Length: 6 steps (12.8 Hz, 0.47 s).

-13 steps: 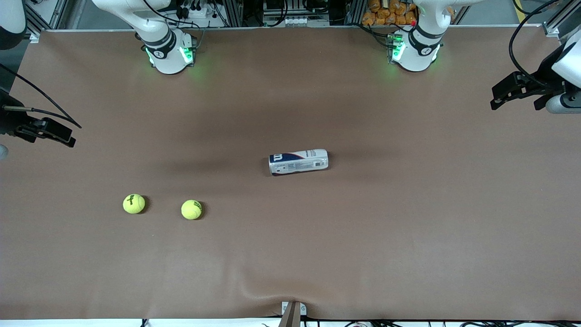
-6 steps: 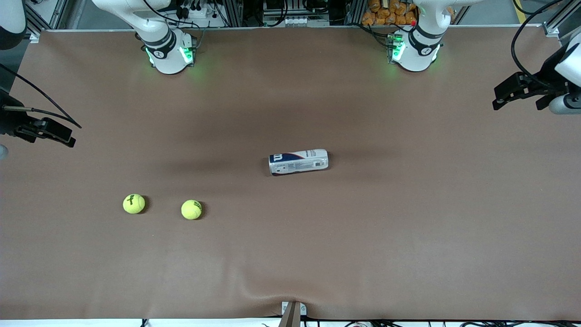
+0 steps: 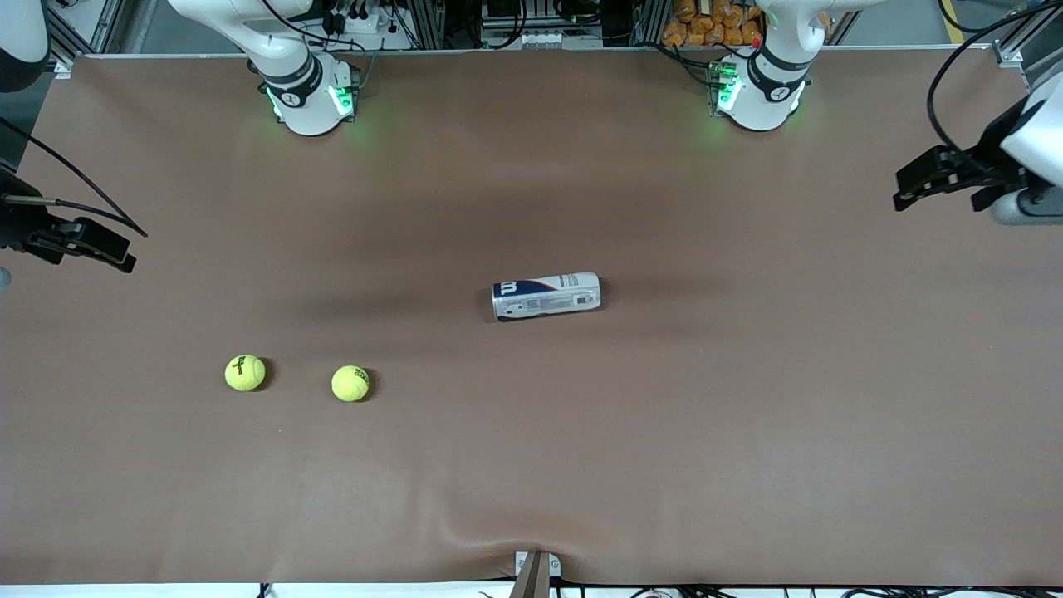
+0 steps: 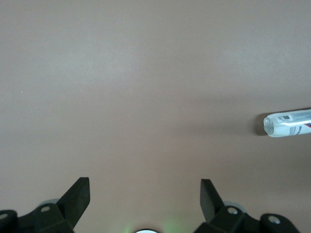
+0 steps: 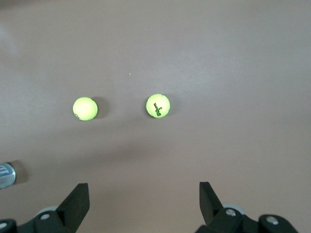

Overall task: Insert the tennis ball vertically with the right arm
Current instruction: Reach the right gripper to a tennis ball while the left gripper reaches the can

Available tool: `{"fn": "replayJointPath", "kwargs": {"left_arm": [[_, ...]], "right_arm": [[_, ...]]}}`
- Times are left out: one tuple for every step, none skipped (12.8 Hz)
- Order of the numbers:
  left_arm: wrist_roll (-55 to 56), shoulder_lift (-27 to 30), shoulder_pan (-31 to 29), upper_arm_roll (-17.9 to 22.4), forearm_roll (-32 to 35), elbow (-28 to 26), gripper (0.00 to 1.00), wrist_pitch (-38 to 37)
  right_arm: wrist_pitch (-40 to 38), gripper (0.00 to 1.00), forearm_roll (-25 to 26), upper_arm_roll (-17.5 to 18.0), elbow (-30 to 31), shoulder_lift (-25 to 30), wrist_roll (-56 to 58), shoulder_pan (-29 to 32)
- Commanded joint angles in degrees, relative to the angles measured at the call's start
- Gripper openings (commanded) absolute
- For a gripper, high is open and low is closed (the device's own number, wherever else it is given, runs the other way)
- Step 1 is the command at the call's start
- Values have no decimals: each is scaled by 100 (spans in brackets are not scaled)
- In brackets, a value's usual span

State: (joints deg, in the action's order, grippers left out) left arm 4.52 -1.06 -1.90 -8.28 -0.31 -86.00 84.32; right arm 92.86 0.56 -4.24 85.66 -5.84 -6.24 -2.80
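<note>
Two yellow tennis balls lie on the brown table, one (image 3: 245,373) toward the right arm's end and one (image 3: 350,383) beside it, closer to the can. Both show in the right wrist view (image 5: 158,105) (image 5: 85,108). A white and blue ball can (image 3: 546,296) lies on its side at mid-table, also seen in the left wrist view (image 4: 288,123). My right gripper (image 3: 116,249) (image 5: 144,194) is open and empty, up over the right arm's end of the table. My left gripper (image 3: 913,184) (image 4: 145,191) is open and empty over the left arm's end.
The two arm bases (image 3: 311,95) (image 3: 757,91) stand along the table edge farthest from the front camera. A small metal bracket (image 3: 536,569) sits at the nearest edge, where the table cover wrinkles.
My left gripper has barely moved. The right gripper, the balls and the can have hardly moved.
</note>
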Motion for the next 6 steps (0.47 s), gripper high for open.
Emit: {"fn": "replayJointPath", "kwargs": {"left_arm": [[23, -166, 127, -77, 40, 153, 100, -3], [32, -201, 233, -104, 31, 153, 100, 6], [49, -236, 399, -112, 40, 162, 100, 23], [171, -245, 601, -130, 49, 162, 100, 23], [529, -324, 829, -130, 57, 188, 100, 23], [689, -411, 910, -148, 40, 188, 100, 32]], "right_arm": [[546, 100, 111, 20, 275, -258, 139, 191], [932, 100, 103, 20, 494, -355, 323, 279], [1292, 100, 59, 20, 687, -434, 490, 341], [1548, 100, 59, 20, 802, -531, 544, 341], [1716, 100, 50, 20, 864, -688, 544, 341], [1805, 100, 50, 28, 865, -864, 579, 341]]}}
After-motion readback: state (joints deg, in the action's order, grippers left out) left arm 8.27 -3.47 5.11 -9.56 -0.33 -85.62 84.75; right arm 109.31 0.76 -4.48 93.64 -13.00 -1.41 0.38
